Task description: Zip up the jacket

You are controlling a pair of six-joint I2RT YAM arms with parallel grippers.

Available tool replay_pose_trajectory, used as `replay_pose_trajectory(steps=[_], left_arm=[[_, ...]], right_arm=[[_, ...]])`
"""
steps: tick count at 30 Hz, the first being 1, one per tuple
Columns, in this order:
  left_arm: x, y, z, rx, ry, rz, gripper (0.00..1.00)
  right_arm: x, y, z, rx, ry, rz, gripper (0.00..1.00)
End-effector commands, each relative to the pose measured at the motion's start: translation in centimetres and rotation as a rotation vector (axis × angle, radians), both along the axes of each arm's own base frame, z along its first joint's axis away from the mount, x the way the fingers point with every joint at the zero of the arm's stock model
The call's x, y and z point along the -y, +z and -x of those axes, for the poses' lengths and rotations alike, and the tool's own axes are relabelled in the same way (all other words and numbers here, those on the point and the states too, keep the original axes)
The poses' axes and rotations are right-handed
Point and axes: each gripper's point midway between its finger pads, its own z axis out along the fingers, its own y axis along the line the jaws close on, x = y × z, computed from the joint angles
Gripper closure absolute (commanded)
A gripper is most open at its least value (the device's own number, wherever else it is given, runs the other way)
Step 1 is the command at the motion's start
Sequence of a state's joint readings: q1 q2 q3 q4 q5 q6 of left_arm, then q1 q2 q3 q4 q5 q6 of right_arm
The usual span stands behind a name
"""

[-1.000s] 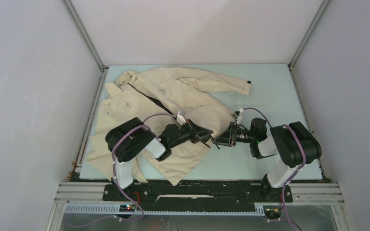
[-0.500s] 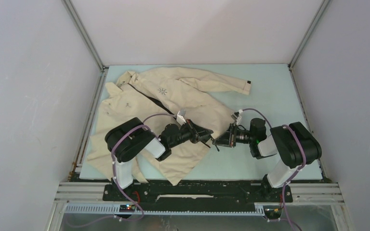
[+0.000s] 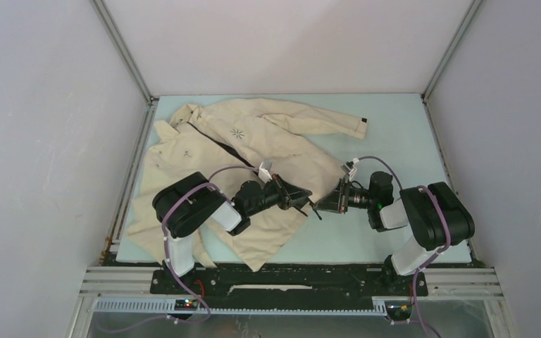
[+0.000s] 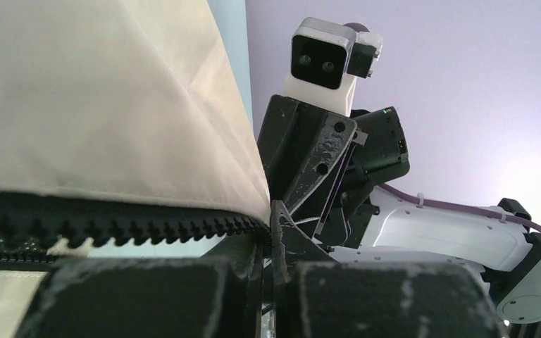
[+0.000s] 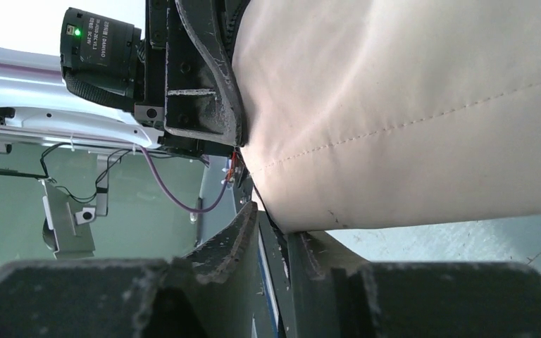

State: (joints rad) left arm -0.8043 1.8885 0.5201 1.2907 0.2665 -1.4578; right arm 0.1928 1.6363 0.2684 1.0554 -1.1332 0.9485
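The beige jacket (image 3: 268,141) lies spread on the table, its dark zipper (image 3: 215,144) open from the collar down. My left gripper (image 3: 306,199) and right gripper (image 3: 318,206) meet tip to tip at the jacket's lower front corner. In the left wrist view my left gripper (image 4: 273,243) is shut on the end of the zipper tape, with the black teeth (image 4: 127,225) running off to the left under the cloth (image 4: 98,91). In the right wrist view my right gripper (image 5: 276,229) is slightly open at the dark edge below the cloth (image 5: 408,105).
The jacket covers the left and middle of the pale blue table (image 3: 394,134). One sleeve with a black cuff tab (image 3: 361,127) reaches to the back right. White walls and metal frame posts (image 3: 123,53) close in the table on three sides.
My right arm has drawn back a little to the right, its gripper still at the jacket's corner. The left arm and the jacket have hardly moved.
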Motion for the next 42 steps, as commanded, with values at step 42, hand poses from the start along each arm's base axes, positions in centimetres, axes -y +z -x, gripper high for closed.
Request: replay_pose_trajectory(steps=[42], left_arm=[[-0.1,2.1,1.9,-0.035,-0.077,-0.018,1.00]], right_arm=[[-1.0,1.4,-0.5,0.280,0.026,0.202,0.65]])
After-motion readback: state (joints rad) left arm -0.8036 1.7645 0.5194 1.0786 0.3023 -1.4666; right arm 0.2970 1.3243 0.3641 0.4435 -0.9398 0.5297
